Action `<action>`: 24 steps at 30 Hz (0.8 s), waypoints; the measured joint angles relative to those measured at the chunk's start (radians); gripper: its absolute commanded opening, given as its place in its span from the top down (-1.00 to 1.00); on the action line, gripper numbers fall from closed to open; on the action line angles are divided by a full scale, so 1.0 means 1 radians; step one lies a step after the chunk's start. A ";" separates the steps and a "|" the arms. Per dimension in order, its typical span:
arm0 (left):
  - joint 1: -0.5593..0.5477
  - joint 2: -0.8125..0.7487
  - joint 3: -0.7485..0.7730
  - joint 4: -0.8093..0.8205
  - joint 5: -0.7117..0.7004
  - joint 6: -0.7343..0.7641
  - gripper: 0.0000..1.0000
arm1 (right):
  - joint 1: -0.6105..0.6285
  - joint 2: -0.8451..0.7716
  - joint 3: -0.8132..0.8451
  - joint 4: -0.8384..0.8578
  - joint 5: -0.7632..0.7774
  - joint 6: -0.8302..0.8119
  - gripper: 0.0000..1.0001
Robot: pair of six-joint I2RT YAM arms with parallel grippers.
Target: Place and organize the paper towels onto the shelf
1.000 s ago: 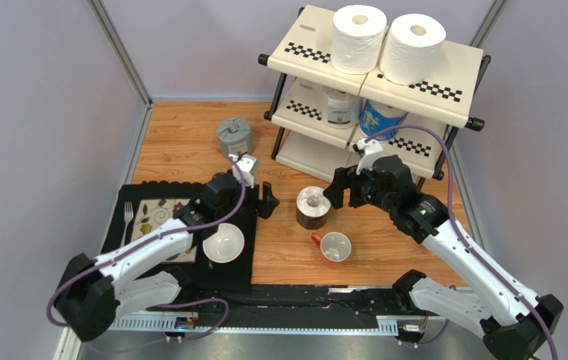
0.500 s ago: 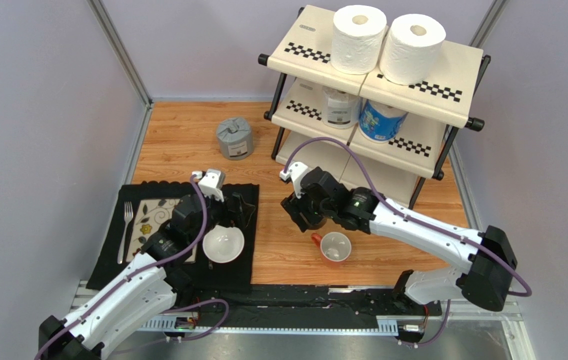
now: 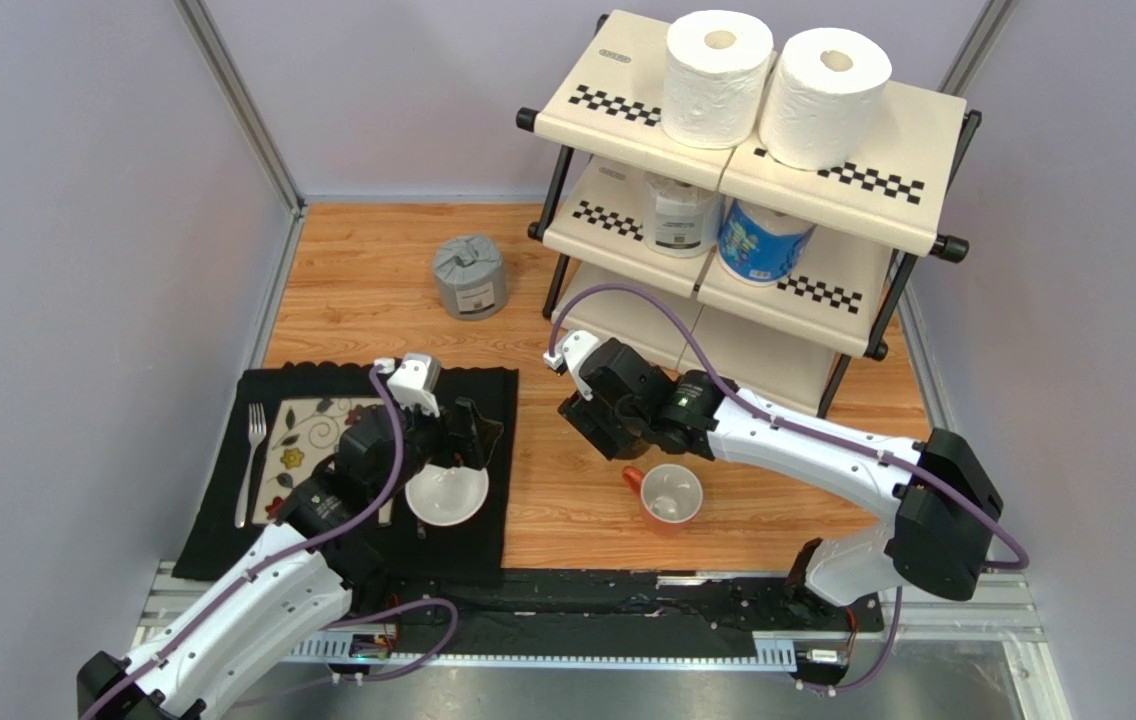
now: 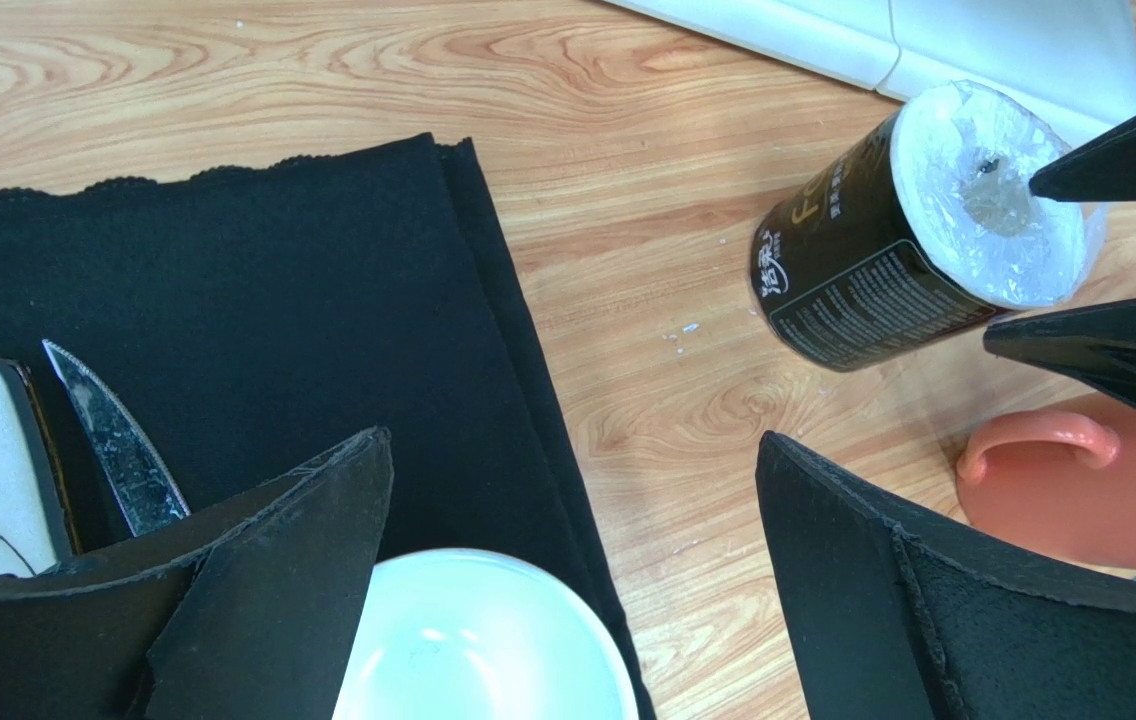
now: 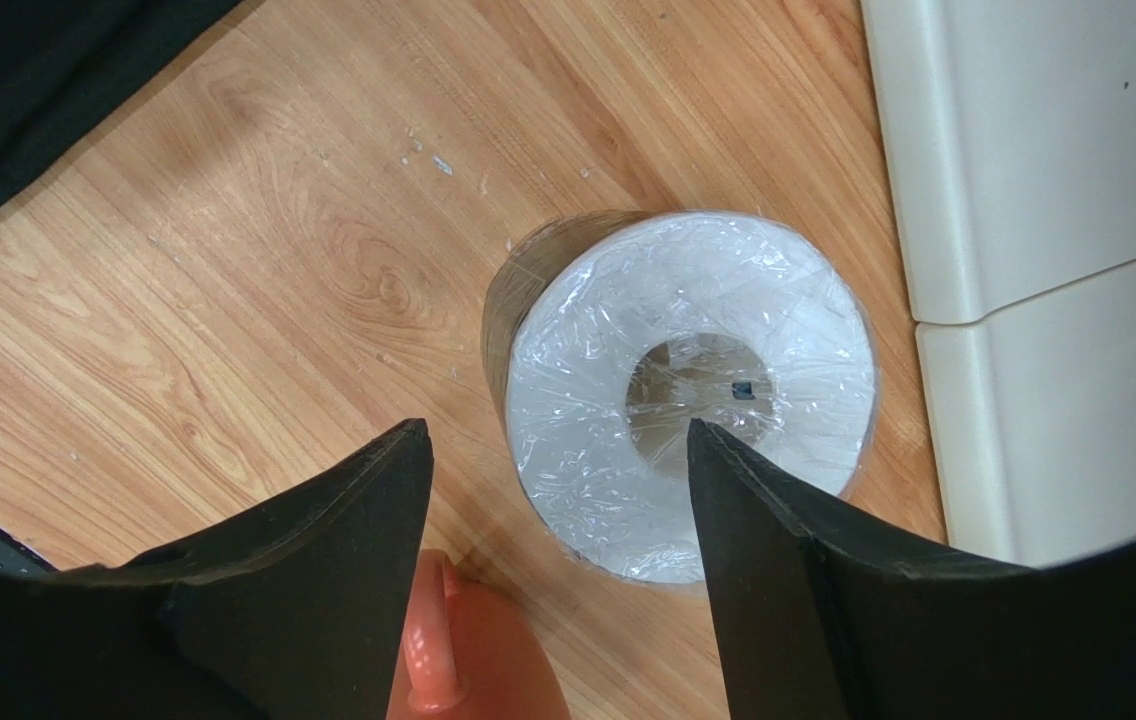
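Tool on the right (image 5: 556, 435), half-open, hovers above the black-wrapped paper towel roll (image 5: 687, 393) on the wooden counter (image 5: 274, 285) beside the cream plastic shelf (image 5: 1040, 180), seemingly to pinch its rim; left tool (image 4: 571, 440) gapes wide.

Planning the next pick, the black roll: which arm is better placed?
Right. The right gripper, open, hangs directly over the black roll. The left gripper, also open, is over the bowl on the mat, farther off.

Two paper towels (image 3: 717, 75) stand atop the shelf (image 3: 622, 68), two more on its middle tier.
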 measured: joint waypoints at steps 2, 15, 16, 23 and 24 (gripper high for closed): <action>0.000 0.000 -0.002 0.000 0.000 -0.004 -0.98 | 0.000 0.010 0.000 -0.001 -0.003 -0.005 -0.33; 0.000 0.008 -0.002 -0.002 0.027 -0.028 -0.98 | 0.000 0.089 0.028 -0.013 -0.045 -0.018 -0.09; 0.000 0.012 -0.002 -0.006 0.032 -0.028 -0.98 | 0.000 0.096 0.032 -0.015 -0.047 -0.019 -0.06; 0.000 0.016 0.026 -0.043 0.042 -0.021 -0.98 | 0.000 0.131 0.049 -0.042 -0.042 -0.023 -0.04; 0.000 0.016 0.029 -0.045 0.042 -0.020 -0.98 | 0.000 0.132 0.049 -0.046 -0.039 -0.023 -0.04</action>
